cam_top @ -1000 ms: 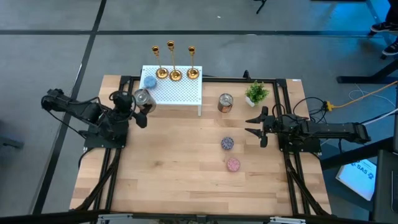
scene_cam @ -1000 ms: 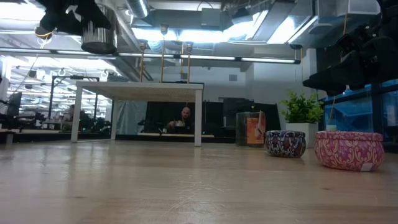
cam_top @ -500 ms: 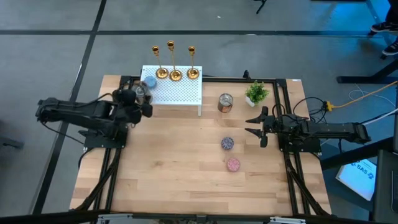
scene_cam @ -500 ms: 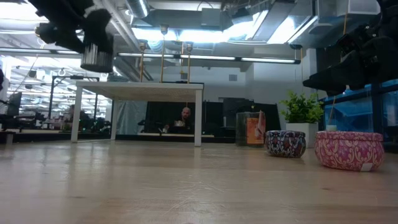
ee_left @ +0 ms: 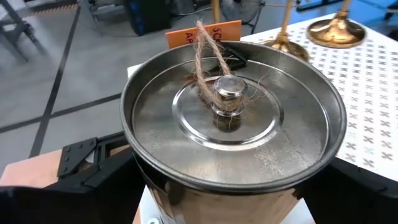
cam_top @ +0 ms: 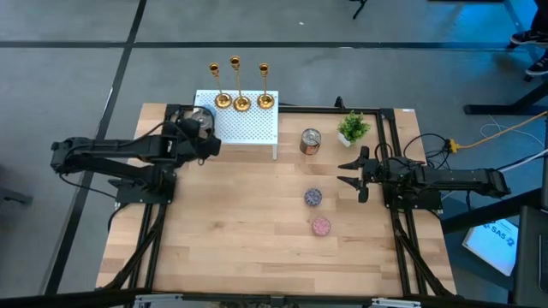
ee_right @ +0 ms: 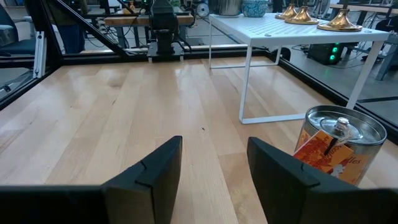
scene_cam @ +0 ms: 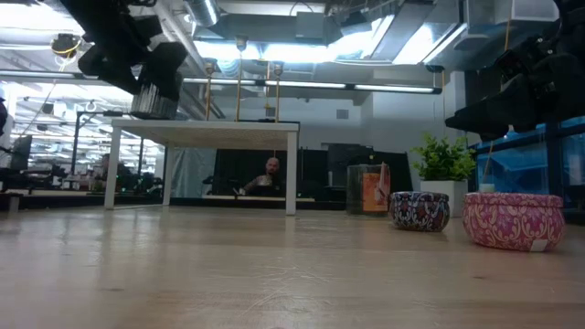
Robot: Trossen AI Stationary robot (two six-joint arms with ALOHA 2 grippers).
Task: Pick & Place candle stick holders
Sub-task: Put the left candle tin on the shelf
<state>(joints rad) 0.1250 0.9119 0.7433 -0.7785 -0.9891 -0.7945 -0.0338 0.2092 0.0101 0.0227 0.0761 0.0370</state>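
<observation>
while it hangs over the near-left corner of the white perforated shelf (cam_top: 244, 126), the left pincer (cam_top: 199, 128) grips a silver tin (ee_left: 231, 127), its jaws spread wide around the tin's body; a twine loop shows on the tin's lid. three gold candle stick holders (cam_top: 242, 102) stand in a row along the shelf's far edge. well apart, the right pincer (cam_top: 353, 174) waits half open and empty above the tabletop (cam_top: 248, 231), near a second tin (cam_top: 310, 141), a small plant (cam_top: 353, 128) and two round tins (cam_top: 317, 211).
</observation>
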